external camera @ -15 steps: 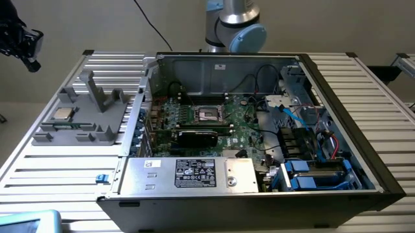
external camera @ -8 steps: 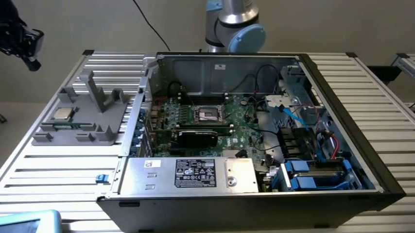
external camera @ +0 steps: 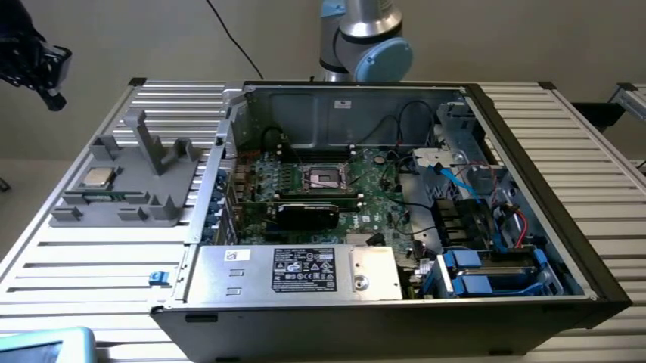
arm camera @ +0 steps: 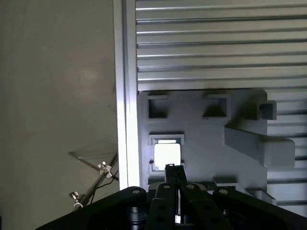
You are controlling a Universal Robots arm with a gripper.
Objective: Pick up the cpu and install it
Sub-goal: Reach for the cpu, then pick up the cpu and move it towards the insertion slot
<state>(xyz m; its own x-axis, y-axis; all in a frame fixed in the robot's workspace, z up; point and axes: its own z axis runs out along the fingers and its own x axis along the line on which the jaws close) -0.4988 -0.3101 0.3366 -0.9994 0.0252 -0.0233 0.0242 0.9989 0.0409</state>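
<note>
Biggest thing here is the slatted aluminium table (external camera: 565, 189), and most of it is taken up by an open PC case (external camera: 333, 113) lying on its side. The robot arm (external camera: 364, 38) stands behind the case, at 12 o'clock in the exterior view. Inside the case, the power supply (external camera: 293, 271) sits along the 6 o'clock edge. The green motherboard (external camera: 379, 193) is roughly in the middle.

Out at 9 o'clock from the case, on the bare slats, is the grey plastic tray (external camera: 151, 151) with its upright posts. The dark CPU socket (external camera: 325, 176) is on the board, a bit towards 12 o'clock from the black card.

The cpu (external camera: 97, 178) is lying flat in a pocket on the tray's 9 o'clock side, well apart from the socket, so it's not picked up yet.

In the wrist view the gripper (arm camera: 171, 168) hangs over that tray with its fingers pressed together, pinching nothing. The tips line up right at the bright cpu's pocket. They are well above it.
</note>
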